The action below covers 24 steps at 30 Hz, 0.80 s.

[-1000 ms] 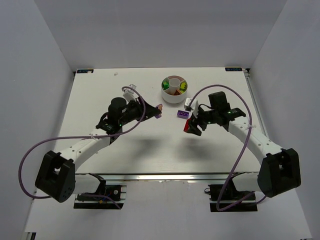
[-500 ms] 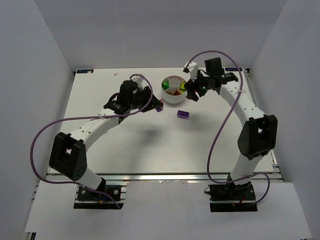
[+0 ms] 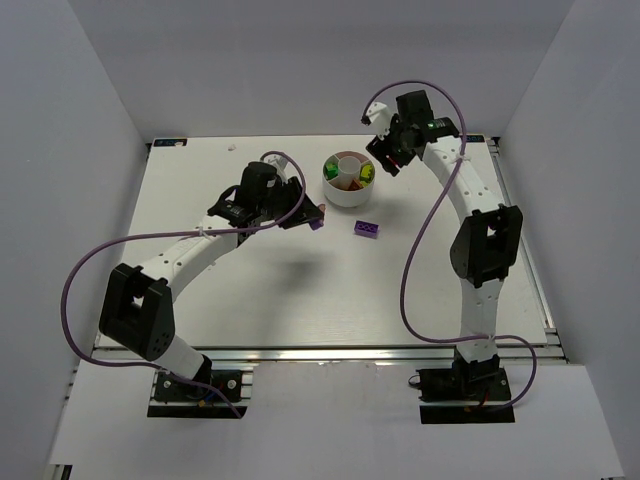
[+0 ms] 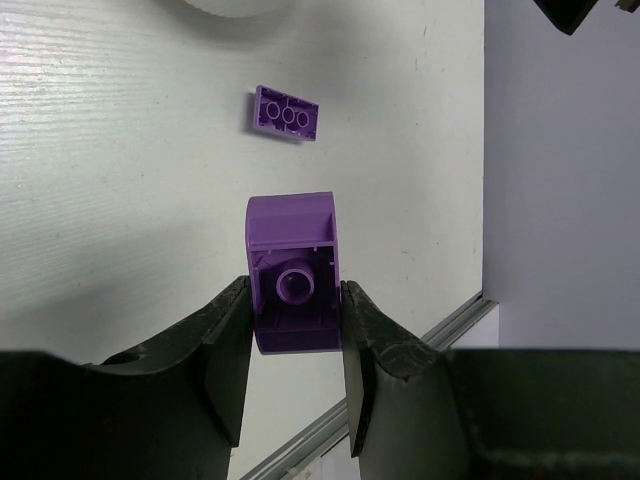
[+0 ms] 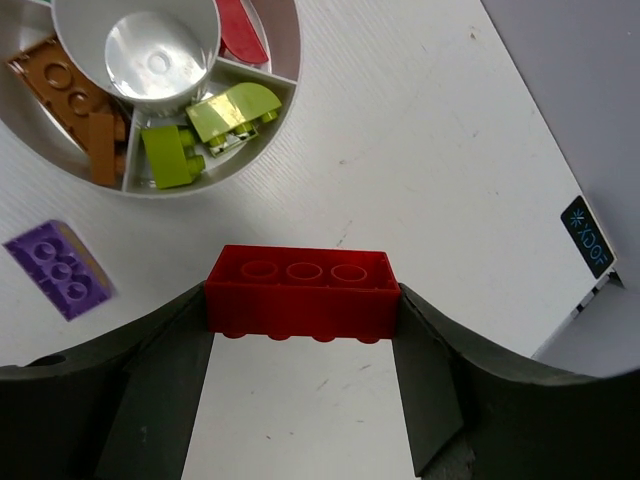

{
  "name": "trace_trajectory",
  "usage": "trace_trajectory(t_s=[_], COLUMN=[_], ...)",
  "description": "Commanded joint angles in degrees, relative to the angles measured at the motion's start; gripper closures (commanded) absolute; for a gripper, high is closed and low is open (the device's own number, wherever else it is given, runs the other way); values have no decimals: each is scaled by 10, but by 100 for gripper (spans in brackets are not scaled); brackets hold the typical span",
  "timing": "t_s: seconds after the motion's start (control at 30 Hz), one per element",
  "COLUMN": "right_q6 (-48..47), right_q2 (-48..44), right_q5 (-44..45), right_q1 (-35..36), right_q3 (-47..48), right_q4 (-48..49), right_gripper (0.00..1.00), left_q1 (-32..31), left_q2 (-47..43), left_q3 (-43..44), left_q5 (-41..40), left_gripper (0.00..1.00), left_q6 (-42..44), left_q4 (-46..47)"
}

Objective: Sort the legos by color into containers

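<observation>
Your right fingers are clamped on the two ends of a red brick, which spans the gap between them. They carry it above the bench, just short of the white dish. The wedge that already has a red piece lies beyond the fingertips and a little to their left, past the wedge of yellow-green bricks. That looks like why the brick is held here: it is lined up for a drop into its own colour. You'd need to reach further forward over the yellow-green wedge before letting go, or red lands with the wrong lot.

Your left fingers grip a purple curved brick by its sides, hollow underside toward the camera. A flat purple brick lies loose on the bench ahead of those fingertips, not yet picked up. Which wedge is meant for purple can't be told from here.
</observation>
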Motion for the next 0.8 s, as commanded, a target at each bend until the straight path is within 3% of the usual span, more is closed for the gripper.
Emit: trace_trajectory(t_s=[0.0, 0.77], right_q6=[-44, -53], right_q2=[12, 23], right_q5=[43, 33], right_q1=[5, 7], right_q3=[13, 12], right_q4=[2, 5], right_gripper=[100, 100], left_q1=[2, 2], left_q2=[-11, -58], left_q3=[10, -58], left_q5=[1, -4], left_gripper=[97, 96], left_q6=[4, -12], left_q4=[1, 25])
